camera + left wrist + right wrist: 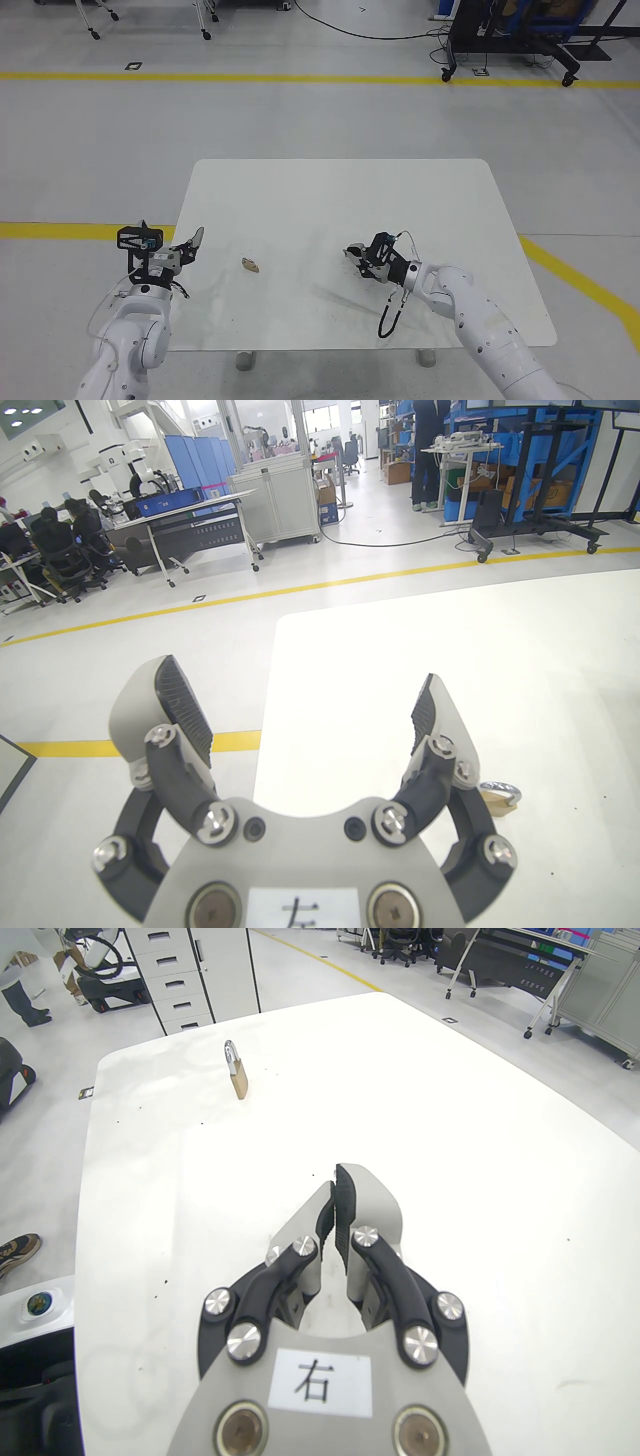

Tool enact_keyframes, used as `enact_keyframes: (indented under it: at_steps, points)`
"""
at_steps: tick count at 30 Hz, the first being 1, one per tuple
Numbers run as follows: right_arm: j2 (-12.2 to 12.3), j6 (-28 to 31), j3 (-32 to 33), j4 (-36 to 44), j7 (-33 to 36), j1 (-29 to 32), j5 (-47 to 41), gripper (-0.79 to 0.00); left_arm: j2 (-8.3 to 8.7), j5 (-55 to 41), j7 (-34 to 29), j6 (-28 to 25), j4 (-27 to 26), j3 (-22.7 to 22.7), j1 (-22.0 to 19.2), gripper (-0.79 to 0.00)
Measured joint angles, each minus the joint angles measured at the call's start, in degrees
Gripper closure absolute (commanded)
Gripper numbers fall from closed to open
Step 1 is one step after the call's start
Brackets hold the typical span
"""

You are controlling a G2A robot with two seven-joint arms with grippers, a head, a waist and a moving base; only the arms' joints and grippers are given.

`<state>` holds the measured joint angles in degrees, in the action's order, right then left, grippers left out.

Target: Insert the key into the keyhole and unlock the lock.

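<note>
Padlock (501, 799): only the shackle and one corner of the brass body show past a finger (442, 745) of the left gripper (300, 685). From above, its shackle and body are too small to tell apart. Right gripper (334, 1183): pads pressed together; whether anything lies between them cannot be told.

The lock (239, 1078) has a brass-tan body with a shiny silver shackle (229, 1050). The counter (400, 200) is plain white, and the floor (300, 130) is pale grey with yellow stripes (300, 77) across it. The left gripper (297, 674) and right gripper (336, 1177) match: light grey fingers (127, 710), black pads (182, 710) (fine ribbed pattern on those), black links (170, 770), silver screws (216, 819) and a white label (320, 1382) marked in black.
</note>
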<state>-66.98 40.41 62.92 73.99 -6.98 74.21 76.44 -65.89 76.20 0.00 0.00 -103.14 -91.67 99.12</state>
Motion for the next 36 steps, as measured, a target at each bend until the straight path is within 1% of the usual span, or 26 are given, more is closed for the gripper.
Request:
enact_keyframes:
  at_steps: [1, 3, 4, 5, 7, 8, 12, 14, 17, 21, 25, 31, 36]
  points:
    - [0.0, 0.0, 0.0, 0.0, 0.0, 0.0, 0.0, 0.000, -0.03, -0.2, 0.0, -0.2, -0.2, 0.2, -0.1, -0.785]
    - [0.0, 0.0, 0.0, 0.0, 0.0, 0.0, 0.0, 0.000, -0.34, -1.4, -0.6, -1.4, -2.1, 2.6, -1.8, -0.785]
    - [0.0, 0.0, 0.0, 0.0, 0.0, 0.0, 0.0, 0.000, -0.54, -1.9, -1.2, -2.1, -2.8, 4.4, -3.0, -0.785]
    - [0.0, 0.0, 0.0, 0.0, 0.0, 0.0, 0.0, 0.000, -0.81, -2.5, -2.4, -3.3, -3.1, 7.2, -5.0, -0.785]
    - [0.0, 0.0, 0.0, 0.0, 0.0, 0.0, 0.0, 0.000, -1.23, -3.2, -4.4, -5.8, -2.4, 11.4, -8.5, -0.785]
    - [0.0, 0.0, 0.0, 0.0, 0.0, 0.0, 0.0, 0.000, -1.52, -3.6, -5.8, -7.8, -1.5, 14.2, -11.0, -0.785]
    - [0.0, 0.0, 0.0, 0.0, 0.0, 0.0, 0.0, 0.000, -2.53, -3.7, -8.7, -14.1, 2.7, 22.5, -18.8, -0.785]
    - [0.0, 0.0, 0.0, 0.0, 0.0, 0.0, 0.0, 0.000, -3.14, -3.4, -9.5, -14.9, 5.3, 25.9, -22.0, -0.785]
    - [0.0, 0.0, 0.0, 0.0, 0.0, 0.0, 0.0, 0.000, -3.87, -4.1, -10.3, -15.0, 8.7, 29.1, -25.2, -0.785]
    - [0.0, 0.0, 0.0, 0.0, 0.0, 0.0, 0.0, 0.000, -4.18, 0.4, -12.4, -15.5, 11.9, 31.6, -27.6, -0.785]
    - [0.0, 0.0, 0.0, 0.0, 0.0, 0.0, 0.0, 0.000, -4.43, 0.8, -12.6, -15.9, 13.7, 32.6, -28.2, -0.785]
    - [0.0, 0.0, 0.0, 0.0, 0.0, 0.0, 0.0, 0.000, -4.62, 5.3, -14.4, -19.6, 16.3, 35.3, -29.8, -0.785]
    - [0.0, 0.0, 0.0, 0.0, 0.0, 0.0, 0.0, 0.000, -5.11, 9.1, -14.8, -19.6, 18.5, 37.8, -31.4, -0.785]
